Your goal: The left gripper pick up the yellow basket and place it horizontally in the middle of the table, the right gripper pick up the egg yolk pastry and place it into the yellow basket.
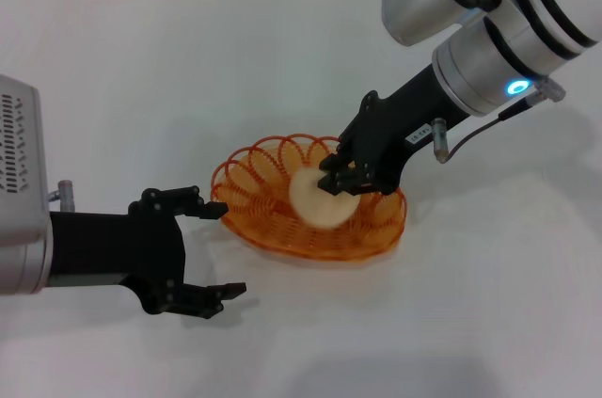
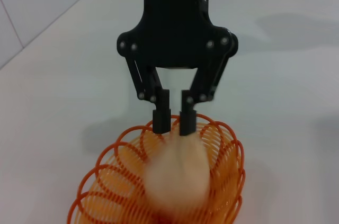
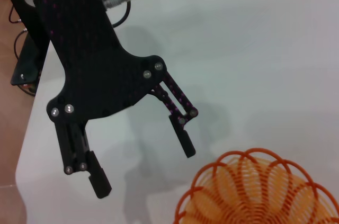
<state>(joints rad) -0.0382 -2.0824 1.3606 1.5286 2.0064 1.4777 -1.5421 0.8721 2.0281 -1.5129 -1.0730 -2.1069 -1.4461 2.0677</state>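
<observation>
The yellow basket (image 1: 256, 170) lies on the white table (image 1: 141, 69) near the middle. My right gripper (image 1: 343, 182) hangs over the basket. Its fingers are close together, pinching the top edge of the egg yolk pastry (image 1: 318, 202), which hangs inside the basket. The left wrist view shows this gripper (image 2: 175, 121) head-on, with the blurred pastry (image 2: 177, 176) below its tips and the basket (image 2: 103, 181) under it. My left gripper (image 1: 226, 249) is open and empty, just left of the basket and clear of its rim. It also shows in the right wrist view (image 3: 143, 166), beside the basket (image 3: 238, 181).
The table's far edge meets a grey wall at the back. In the right wrist view the table's left edge (image 3: 32, 144) shows, with brown floor beyond it. Bare tabletop lies around the basket.
</observation>
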